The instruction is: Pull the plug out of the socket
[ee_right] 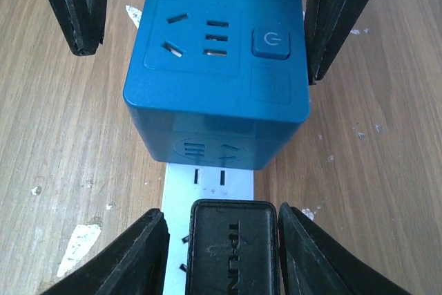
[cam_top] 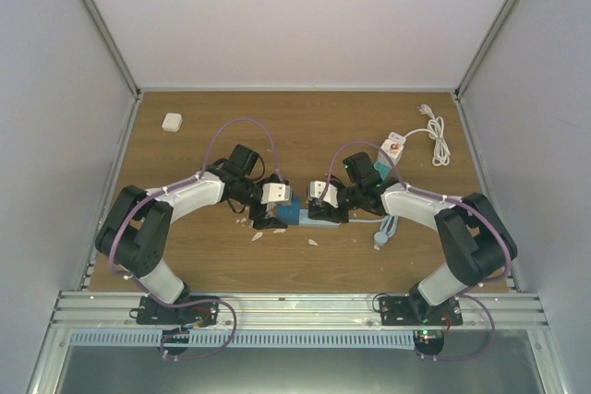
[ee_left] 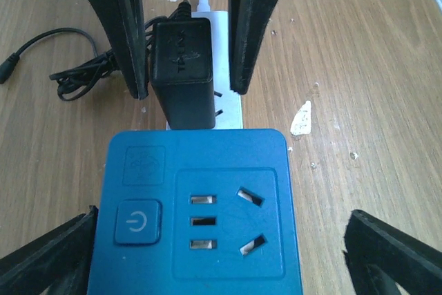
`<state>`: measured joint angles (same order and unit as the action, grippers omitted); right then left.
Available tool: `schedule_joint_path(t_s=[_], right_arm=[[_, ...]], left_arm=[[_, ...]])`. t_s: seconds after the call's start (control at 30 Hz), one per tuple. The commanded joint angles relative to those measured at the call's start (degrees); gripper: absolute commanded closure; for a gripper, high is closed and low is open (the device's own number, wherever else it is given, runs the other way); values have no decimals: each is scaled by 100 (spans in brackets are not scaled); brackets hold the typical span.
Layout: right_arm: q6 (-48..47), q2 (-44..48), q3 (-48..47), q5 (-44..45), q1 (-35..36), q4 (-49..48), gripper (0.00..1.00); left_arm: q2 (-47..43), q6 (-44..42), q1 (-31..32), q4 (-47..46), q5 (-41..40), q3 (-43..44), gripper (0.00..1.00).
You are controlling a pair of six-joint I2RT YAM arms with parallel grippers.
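Observation:
A black plug [ee_right: 231,257] stands in a white socket strip [ee_right: 207,179] on the wooden table. A blue cube socket [ee_right: 221,60] sits on the same strip just beyond it. My right gripper [ee_right: 222,220] is low around the black plug [ee_left: 181,67]. One finger rests on the plug's side. A narrow gap shows between the other finger [ee_left: 242,32] and the plug, so the jaws are open. My left gripper [ee_left: 221,253] straddles the blue cube [ee_left: 200,170], wide open, one finger against its side and the other clear. From above, both grippers [cam_top: 277,200] [cam_top: 321,197] meet over the strip.
A thin black cable [ee_left: 65,74] lies coiled beside the strip. A second white power strip [cam_top: 394,145] with a coiled white cord [cam_top: 436,140] sits at the back right. A small white block [cam_top: 172,122] lies at the back left. Pale flakes [ee_left: 301,118] dot the wood.

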<state>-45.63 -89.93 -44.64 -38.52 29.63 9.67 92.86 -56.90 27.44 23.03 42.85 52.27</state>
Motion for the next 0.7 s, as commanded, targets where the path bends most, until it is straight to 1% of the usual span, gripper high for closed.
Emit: schedule_joint_path(t_s=[0.0,0.3,0.43,0.67], right_arm=[[-77,-108,-156,111,67,101,57],[-86,-254,-274,185,126,230,77],[-87,-352,-331,253,173,306,82],[-65,-462,-415,362,227,387,90]], left_arm=[[52,15,116,-306,-21,-65,8],[-146,157,149,-703,92,-291,28],[-204,260,136,-699,287,-217,39],[-131,545,33,-495,1005,82,55]])
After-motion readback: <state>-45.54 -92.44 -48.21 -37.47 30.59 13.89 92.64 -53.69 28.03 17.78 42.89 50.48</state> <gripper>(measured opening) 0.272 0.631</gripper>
